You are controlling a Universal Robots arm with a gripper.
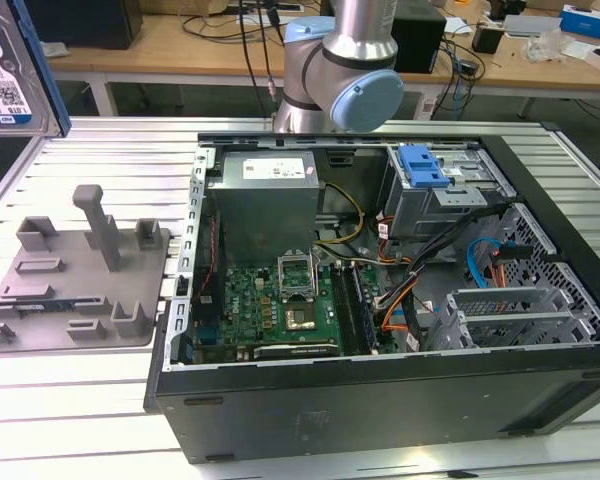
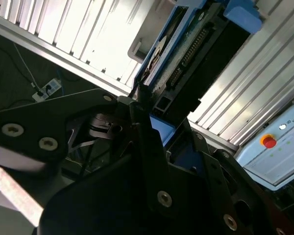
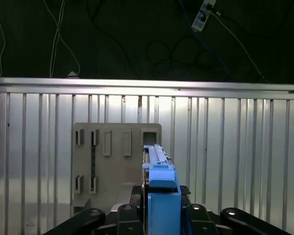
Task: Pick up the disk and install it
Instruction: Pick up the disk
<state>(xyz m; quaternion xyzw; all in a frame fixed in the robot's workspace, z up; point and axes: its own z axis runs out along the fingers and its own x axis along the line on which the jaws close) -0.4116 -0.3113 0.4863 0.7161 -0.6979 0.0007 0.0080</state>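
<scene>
The disk (image 1: 5,70), silver with a white-and-blue label and a blue bracket, hangs high at the exterior view's far left, above the table. In the first wrist view the disk (image 3: 159,181) shows edge-on with its blue bracket, and my gripper (image 3: 159,215) is shut on it from both sides. The second wrist view shows the disk (image 2: 186,54) sticking out past the black fingers (image 2: 142,117), its circuit side and connector visible. It is held well above the slatted table, over the grey fixture plate (image 3: 115,161).
An open computer case (image 1: 380,400) lies on the aluminium table (image 1: 80,400), holding a motherboard (image 1: 280,305), a grey power supply (image 1: 265,200) and a drive cage with a blue clip (image 1: 422,165). The grey fixture plate (image 1: 80,280) with upright pegs sits beside the case.
</scene>
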